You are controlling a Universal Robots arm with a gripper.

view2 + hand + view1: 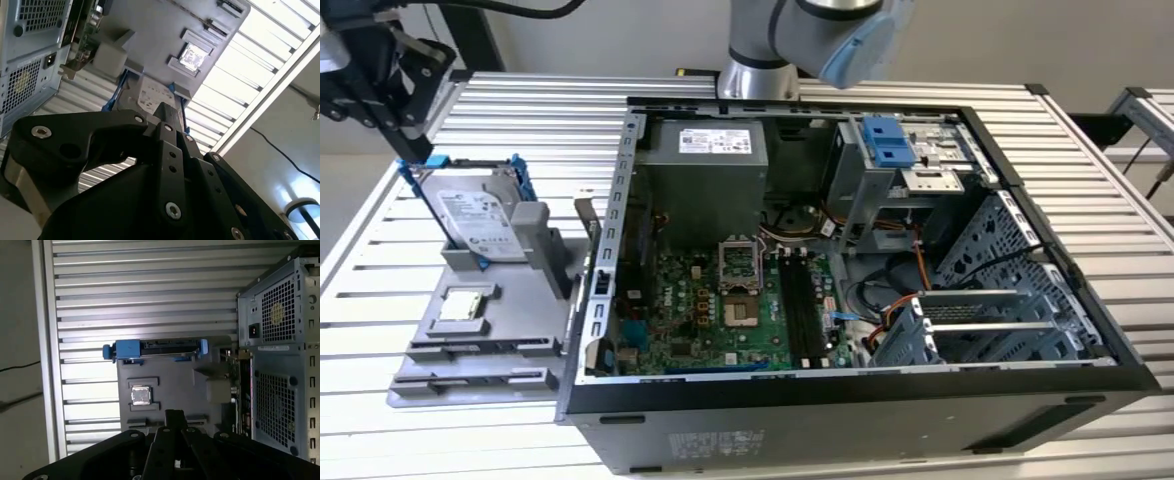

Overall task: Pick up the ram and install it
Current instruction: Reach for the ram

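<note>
My black gripper (403, 130) hangs high at the exterior view's far left, above the grey parts holder (520, 300) that stands beside the open computer case (854, 250). In both wrist views its fingers (169, 112) (173, 417) stand pressed together with nothing between them. I cannot pick out the ram for certain. Thin dark strips lie in the holder's long slots (483, 349) (192, 418), and I cannot tell whether one is the ram. The motherboard's long dark memory slots (803, 310) run down the middle of the case.
The holder also carries a silver hard drive in a blue bracket (474, 220) and a small square silver chip (464, 305). Ribbed aluminium table (520, 110) surrounds both. The arm's base (761, 60) stands behind the case. Cables and a drive cage (987, 320) crowd the case's right half.
</note>
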